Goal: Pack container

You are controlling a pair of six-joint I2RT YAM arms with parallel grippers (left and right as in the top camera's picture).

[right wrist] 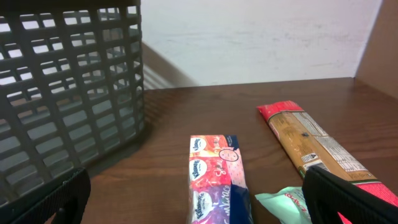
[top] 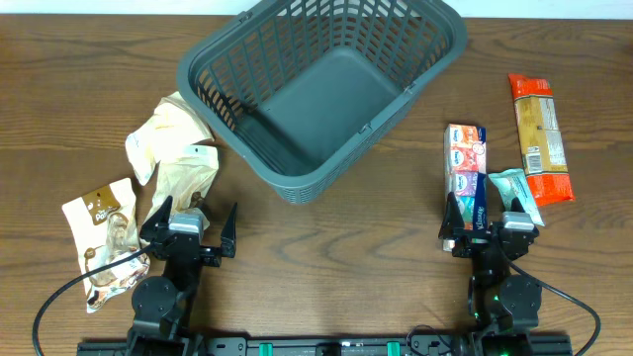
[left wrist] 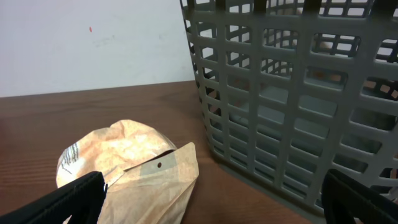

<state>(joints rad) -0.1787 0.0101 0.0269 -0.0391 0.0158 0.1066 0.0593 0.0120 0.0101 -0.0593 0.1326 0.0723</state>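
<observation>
Your left gripper [top: 194, 220] and right gripper [top: 482, 220] sit spread wide and empty, one facing the crumpled beige paper bag [top: 178, 153], one the multicoloured tissue pack [top: 466, 163]. Between them, further back, the large dark grey lattice-sided plastic basket [top: 326, 99] stands empty, seemingly placed within either arm's reach.

i see the container [top: 326, 99] at far centre, paper bags [top: 176, 158] left of it, tissue pack [top: 465, 173] and long packet [top: 539, 138] on its right.

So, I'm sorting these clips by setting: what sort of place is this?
Most likely a robotics lab or test bench: a left arm and right arm fixed at the edge of a wooden table, a plain white wall behind, and packets staged beside an empty grey basket.
</observation>
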